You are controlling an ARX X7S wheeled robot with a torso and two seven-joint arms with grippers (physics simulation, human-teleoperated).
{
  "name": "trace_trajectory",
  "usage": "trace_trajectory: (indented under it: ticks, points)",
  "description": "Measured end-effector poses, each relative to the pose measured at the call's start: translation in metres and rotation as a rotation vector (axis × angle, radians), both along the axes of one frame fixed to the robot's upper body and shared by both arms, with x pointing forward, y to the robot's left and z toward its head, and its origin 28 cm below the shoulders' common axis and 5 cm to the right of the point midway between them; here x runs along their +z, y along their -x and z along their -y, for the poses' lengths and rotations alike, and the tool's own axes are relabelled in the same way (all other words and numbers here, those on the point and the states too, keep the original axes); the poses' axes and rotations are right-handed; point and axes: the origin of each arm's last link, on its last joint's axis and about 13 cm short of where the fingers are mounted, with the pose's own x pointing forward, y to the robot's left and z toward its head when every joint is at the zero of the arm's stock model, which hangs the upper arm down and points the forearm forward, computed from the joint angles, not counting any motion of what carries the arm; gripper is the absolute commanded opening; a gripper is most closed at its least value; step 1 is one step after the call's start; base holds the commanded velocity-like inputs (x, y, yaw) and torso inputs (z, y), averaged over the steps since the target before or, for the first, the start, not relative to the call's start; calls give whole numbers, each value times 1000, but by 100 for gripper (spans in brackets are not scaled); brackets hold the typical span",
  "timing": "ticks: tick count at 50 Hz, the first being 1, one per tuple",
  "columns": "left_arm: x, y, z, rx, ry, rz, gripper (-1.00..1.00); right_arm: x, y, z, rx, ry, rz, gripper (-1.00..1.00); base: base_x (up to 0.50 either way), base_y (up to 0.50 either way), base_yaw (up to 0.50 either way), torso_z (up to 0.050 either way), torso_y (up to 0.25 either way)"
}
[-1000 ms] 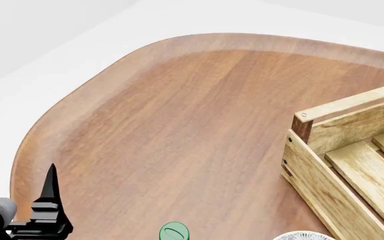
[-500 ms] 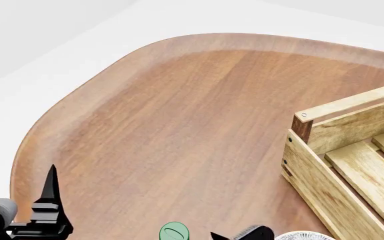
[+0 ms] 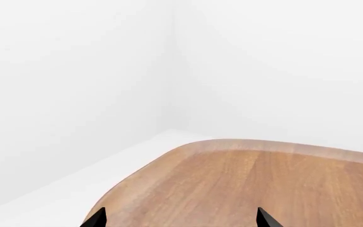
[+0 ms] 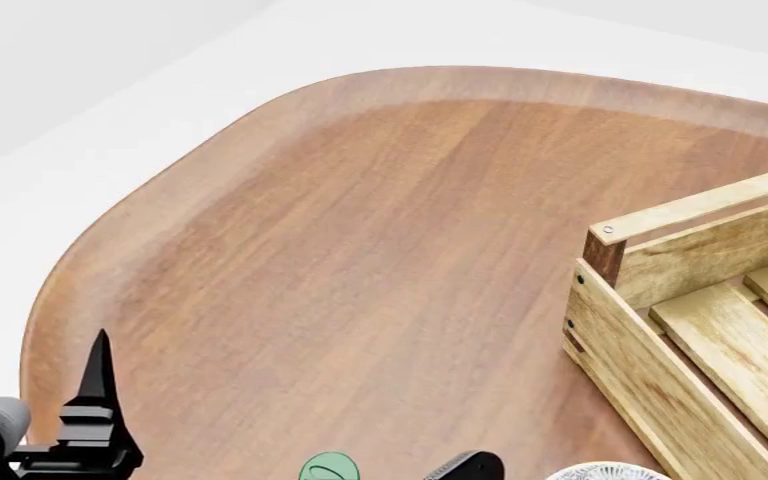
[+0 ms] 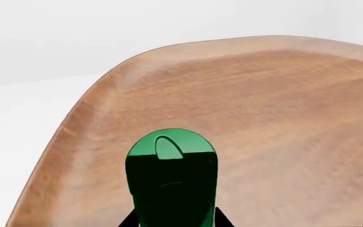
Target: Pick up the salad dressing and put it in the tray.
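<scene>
Straddling the small green-capped salad dressing bottle (image 5: 172, 179), the right gripper (image 4: 464, 467) looks closed on it (fingertips barely visible), well left of the light-wood slatted tray (image 4: 638, 390); the left gripper (image 4: 27, 365) idles wide open over the brown wooden worktop (image 4: 384, 250)

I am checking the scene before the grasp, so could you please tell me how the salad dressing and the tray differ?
The salad dressing is small, green and round-capped; the tray is a far larger, rectangular, light-wood slatted crate with a dark corner post. The dressing sits at the head view's near edge, filling the right wrist view; the tray lies further right, cut off by the frame. Both rest on the wooden table.
</scene>
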Motion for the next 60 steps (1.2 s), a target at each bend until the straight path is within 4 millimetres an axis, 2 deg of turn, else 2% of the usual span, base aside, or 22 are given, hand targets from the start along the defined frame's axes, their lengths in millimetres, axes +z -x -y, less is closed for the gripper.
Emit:
trace_trajectory:
  ticks: [9, 16, 37, 47, 60]
  points:
    - [0, 0, 0, 0, 0, 1, 100, 0, 0, 1, -26, -13, 3, -100, 0, 0, 0, 0, 0]
    - [1, 0, 0, 0, -1, 2, 100, 10, 2, 4, -58, -24, 45, -100, 0, 0, 0, 0, 0]
    - [2, -1, 0, -1, -2, 5, 100, 68, 14, 13, -141, -94, 270, -100, 0, 0, 0, 0, 0]
    - [1, -1, 0, 0, 2, 3, 100, 98, 13, 25, -220, -136, 366, -100, 0, 0, 0, 0, 1]
    - [0, -1, -1, 3, 8, 2, 100, 127, 11, 39, -322, -164, 452, -100, 0, 0, 0, 0, 0]
